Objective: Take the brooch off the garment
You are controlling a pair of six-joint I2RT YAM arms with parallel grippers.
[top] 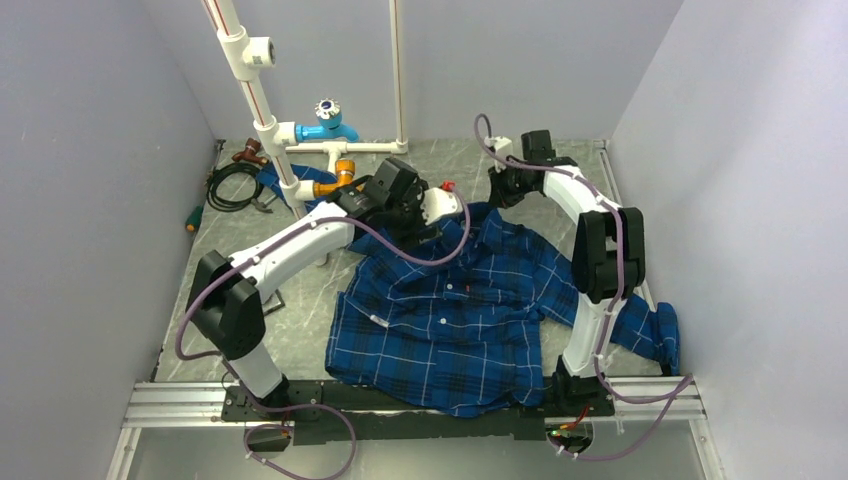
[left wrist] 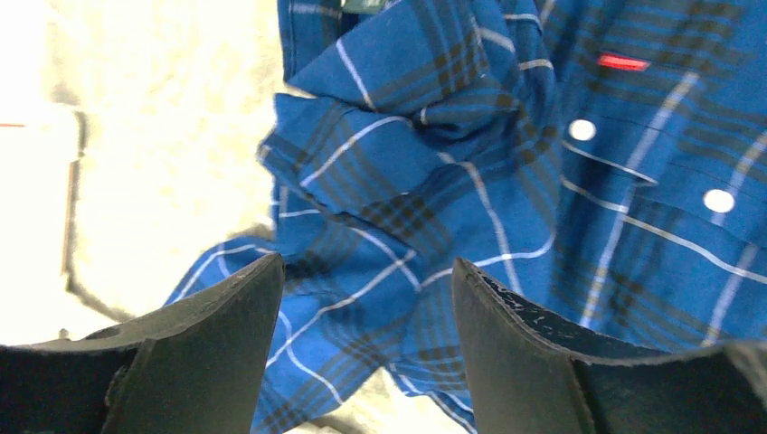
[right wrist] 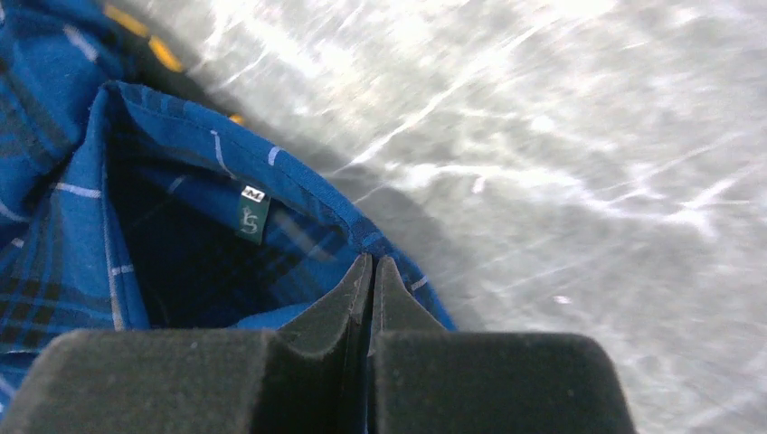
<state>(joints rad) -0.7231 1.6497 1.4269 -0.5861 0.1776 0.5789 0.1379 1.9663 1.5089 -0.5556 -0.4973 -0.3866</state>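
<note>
The garment (top: 460, 310), a blue plaid shirt with white buttons, lies spread on the table between the arms. My left gripper (top: 422, 232) hovers open over bunched plaid folds; in the left wrist view its jaws (left wrist: 366, 262) stand wide apart with the fabric (left wrist: 425, 181) below and nothing between them. My right gripper (top: 505, 188) is at the shirt's far edge; in the right wrist view it (right wrist: 373, 260) is shut, its tips pinching the collar's rim (right wrist: 271, 158). A dark label (right wrist: 252, 212) sits inside the collar. The brooch may be the small white piece on the shirt's lower left front in the top external view.
White PVC pipes (top: 262, 120) with a blue valve (top: 328, 118) and an orange fitting (top: 335, 182) stand at the back left. A black cable coil (top: 232, 186) lies beside them. Walls close in on both sides. A small red tag (left wrist: 622, 62) is on the shirt.
</note>
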